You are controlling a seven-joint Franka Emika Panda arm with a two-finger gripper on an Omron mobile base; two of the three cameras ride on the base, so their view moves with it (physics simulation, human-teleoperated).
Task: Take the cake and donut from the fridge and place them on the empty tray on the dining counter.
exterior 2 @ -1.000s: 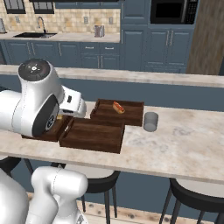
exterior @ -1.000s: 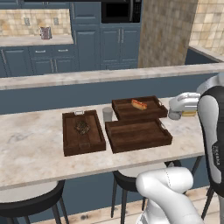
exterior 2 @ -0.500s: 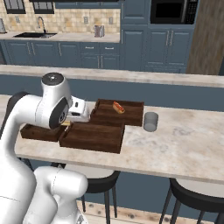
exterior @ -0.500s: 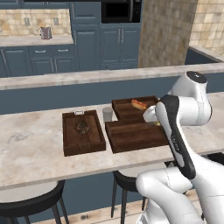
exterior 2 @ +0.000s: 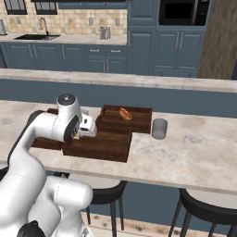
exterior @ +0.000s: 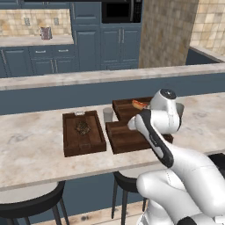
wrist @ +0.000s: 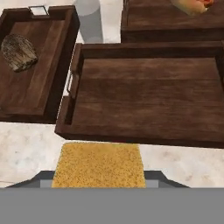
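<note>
My gripper (wrist: pixel 99 180) is shut on the cake (wrist: pixel 99 164), a pale yellow-tan square block between the finger tips. It hovers over the dining counter (wrist: pixel 26 148) just short of the near rim of the empty tray (wrist: pixel 148 94). From the right base the gripper (exterior 2: pixel 79 134) sits at this tray's (exterior 2: pixel 104 144) left end, a sliver of the cake (exterior 2: pixel 75 137) showing under it. From the left base the arm covers the right part of the same tray (exterior: pixel 125 138). The donut and the fridge are out of view.
A tray with a dark crumbly item (wrist: pixel 18 52) lies left of the empty one; it is also seen from the left base (exterior: pixel 83 132). A tray with a sausage bun (exterior 2: pixel 124 113) lies behind. A grey cup (exterior 2: pixel 159 128) stands on the counter. Black stools (exterior 2: pixel 203 208) sit below.
The arm has swung in from the side, carrying the cake, and now holds it at the near edge of the empty tray. The trays and cup have not moved.
</note>
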